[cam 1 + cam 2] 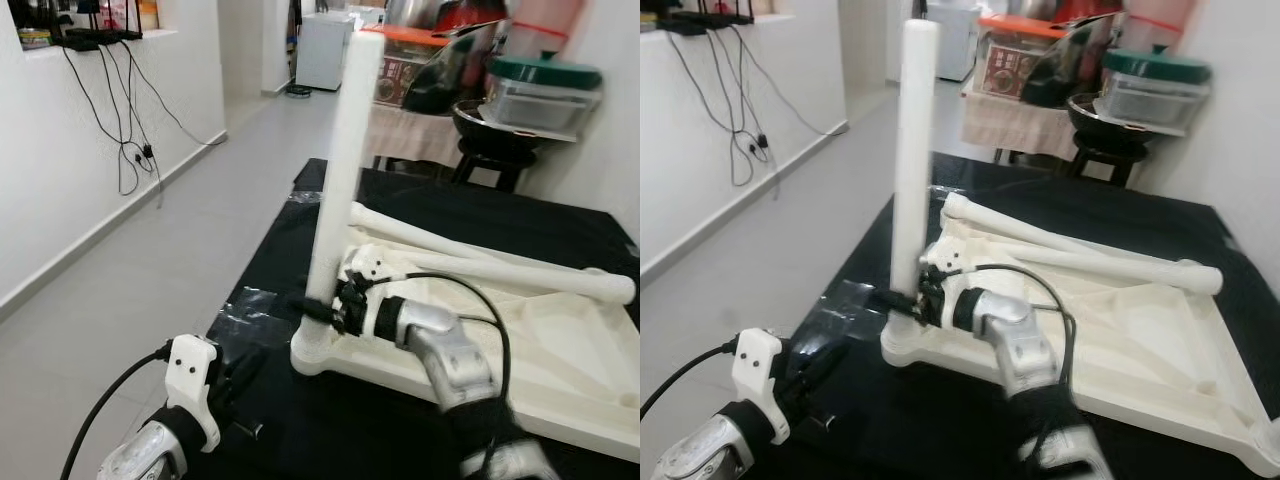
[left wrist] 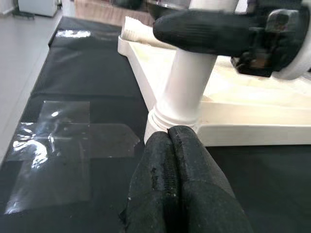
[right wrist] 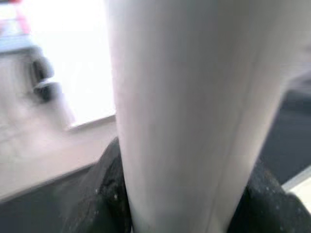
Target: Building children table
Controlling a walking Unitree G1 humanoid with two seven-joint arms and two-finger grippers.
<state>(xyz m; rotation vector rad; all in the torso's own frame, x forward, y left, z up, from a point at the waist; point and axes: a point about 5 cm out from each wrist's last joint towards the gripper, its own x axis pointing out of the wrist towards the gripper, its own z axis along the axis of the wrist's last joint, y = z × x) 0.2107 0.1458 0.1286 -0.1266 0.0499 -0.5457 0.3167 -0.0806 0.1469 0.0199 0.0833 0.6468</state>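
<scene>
A white plastic table top (image 1: pixel 560 350) lies upside down on a black mat (image 1: pixel 330 420). One white table leg (image 1: pixel 340 170) stands upright in its near-left corner socket (image 1: pixel 318 352). My right gripper (image 1: pixel 318 302) is shut on that leg low down, just above the socket; the leg (image 3: pixel 194 116) sits between the black fingers (image 3: pixel 104 194). Two more white legs (image 1: pixel 480 265) lie loose across the table top. My left gripper (image 2: pixel 170 145) is shut with nothing in it, low at the mat's near-left, pointing at the socket (image 2: pixel 180 116).
Clear tape patches (image 2: pixel 58 145) stick to the mat. Grey floor (image 1: pixel 150 250) runs along the left, with a white wall and hanging cables (image 1: pixel 125 130). Behind the mat stand a black stool (image 1: pixel 495 150) with containers and a cluttered table (image 1: pixel 420 110).
</scene>
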